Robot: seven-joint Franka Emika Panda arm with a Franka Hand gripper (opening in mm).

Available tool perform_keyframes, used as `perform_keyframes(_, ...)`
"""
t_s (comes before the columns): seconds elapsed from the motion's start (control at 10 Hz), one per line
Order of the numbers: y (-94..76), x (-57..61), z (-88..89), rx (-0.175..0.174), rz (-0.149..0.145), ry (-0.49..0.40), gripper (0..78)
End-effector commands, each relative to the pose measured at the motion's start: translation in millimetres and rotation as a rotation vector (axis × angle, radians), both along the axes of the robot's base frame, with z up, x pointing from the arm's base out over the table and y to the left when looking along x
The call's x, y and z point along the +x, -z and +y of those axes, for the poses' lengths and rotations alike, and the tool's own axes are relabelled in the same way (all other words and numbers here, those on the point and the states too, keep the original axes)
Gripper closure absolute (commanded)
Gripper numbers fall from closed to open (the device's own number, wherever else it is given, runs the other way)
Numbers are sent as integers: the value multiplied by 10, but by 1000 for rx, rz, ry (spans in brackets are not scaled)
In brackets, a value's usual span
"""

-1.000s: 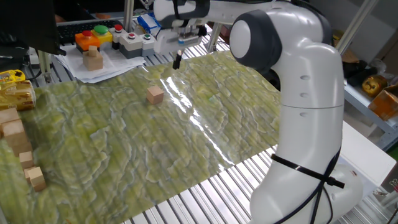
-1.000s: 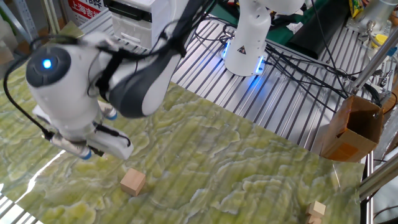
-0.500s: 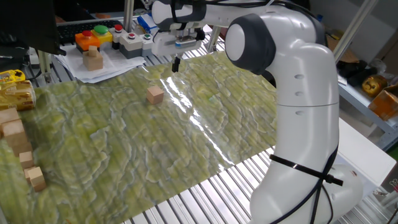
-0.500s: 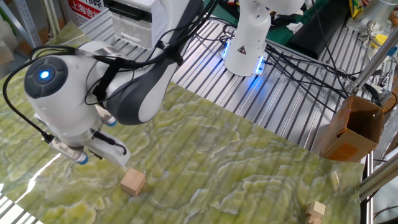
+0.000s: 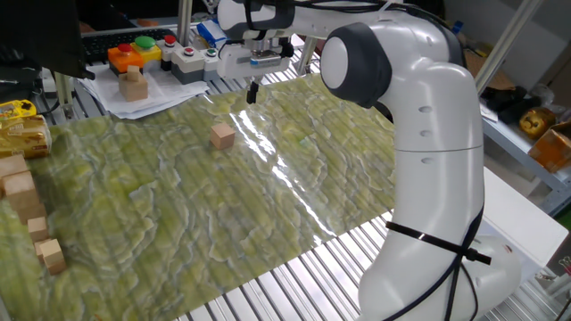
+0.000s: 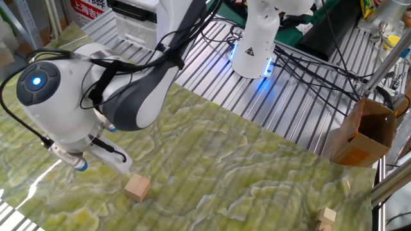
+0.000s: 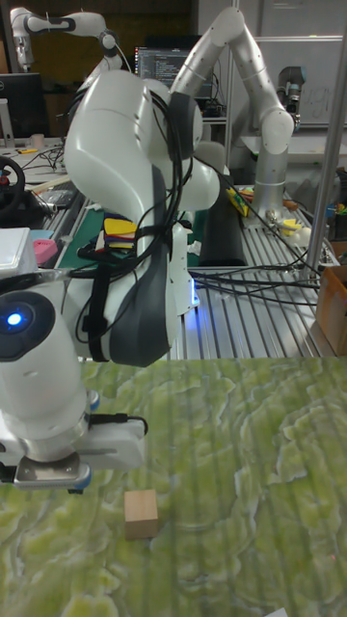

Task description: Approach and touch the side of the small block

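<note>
The small block [image 5: 222, 135] is a plain tan wooden cube lying alone on the green patterned mat [image 5: 178, 205]. My gripper [image 5: 252, 92] hangs above the mat's far edge, behind and to the right of the block and clear of it. Its dark fingertips look pressed together with nothing between them. In the other fixed view the block [image 6: 137, 188] sits just right of and below my wrist, which hides the fingers. The tall fixed view shows the block [image 7: 141, 513] to the lower right of my hand housing [image 7: 48, 469].
A two-tier stack of tan blocks [image 5: 134, 83] stands on papers at the back left, near a button box [image 5: 143, 49]. Several tan blocks [image 5: 22, 192] cluster at the left edge. A cardboard box [image 6: 363, 135] and a second robot's base [image 6: 257, 38] stand beyond the mat.
My wrist has turned slightly over the mat. The small block has not moved.
</note>
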State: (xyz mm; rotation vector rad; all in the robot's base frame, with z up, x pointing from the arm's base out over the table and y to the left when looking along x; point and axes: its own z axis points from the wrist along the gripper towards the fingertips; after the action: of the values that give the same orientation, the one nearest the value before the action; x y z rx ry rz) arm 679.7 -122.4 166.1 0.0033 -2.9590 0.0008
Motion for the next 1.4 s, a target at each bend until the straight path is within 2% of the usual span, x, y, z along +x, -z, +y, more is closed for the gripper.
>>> perform_keyframes(0.1,231,95,-129,13,-17,-48,776)
perform_keyframes(0.3,348,79,-102,23,-21,-49,776)
perform_keyframes(0.5,562,-31,-66,45,-48,-44,776)
perform_keyframes(0.6,621,-60,-59,46,-56,-42,776)
perform_keyframes(0.9,665,-92,-52,49,-55,-44,776)
perform_keyframes(1.1,679,-136,60,69,-55,-19,776)
perform_keyframes(1.4,726,-218,224,66,-63,6,776)
